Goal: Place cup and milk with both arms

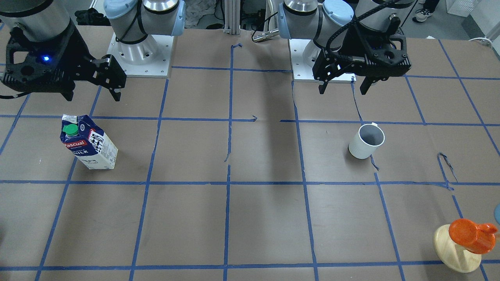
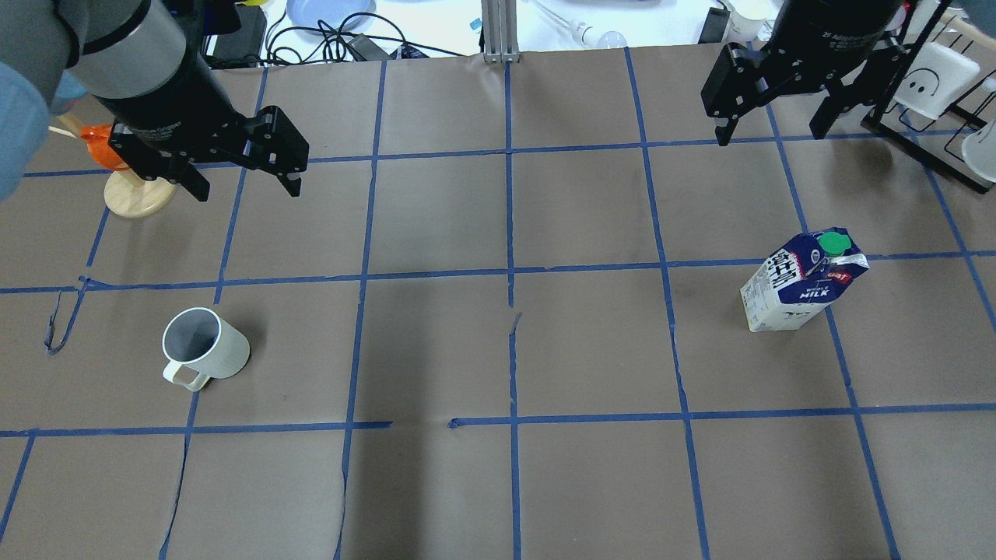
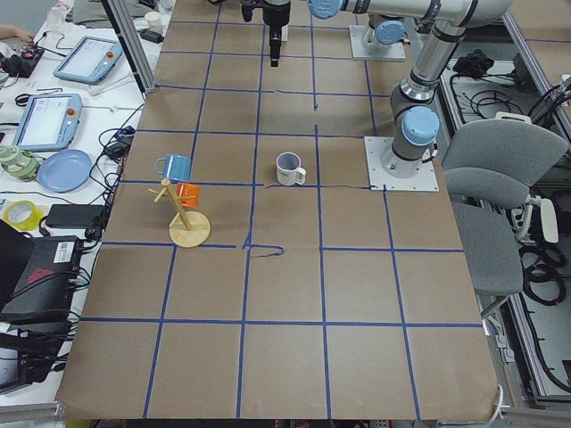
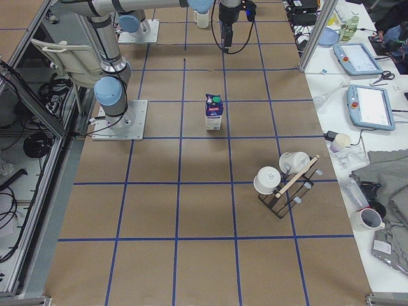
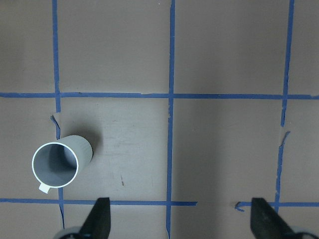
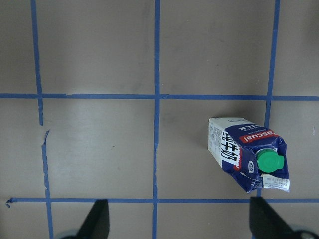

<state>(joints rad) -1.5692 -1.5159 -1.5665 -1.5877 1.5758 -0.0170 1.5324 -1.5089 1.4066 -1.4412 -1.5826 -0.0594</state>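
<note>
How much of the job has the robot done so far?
Nothing looks done yet. The cup and the milk both stand untouched on the table. Nothing is in hand: the left tool and right tool hang open and empty. Grabbing and placing both is left.

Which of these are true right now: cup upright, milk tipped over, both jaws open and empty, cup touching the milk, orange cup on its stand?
1. The cup stands upright with its mouth up. True.
2. The milk lies flat on its side. False: it stands upright, with its green cap at the top.
3. The left jaws and the right jaws are open and hold nothing. True.
4. The cup touches the milk. False: they are far apart, the cup on the robot's left side and the milk on its right.
5. The orange cup sits on the wooden stand, not in any jaws. True.
</note>
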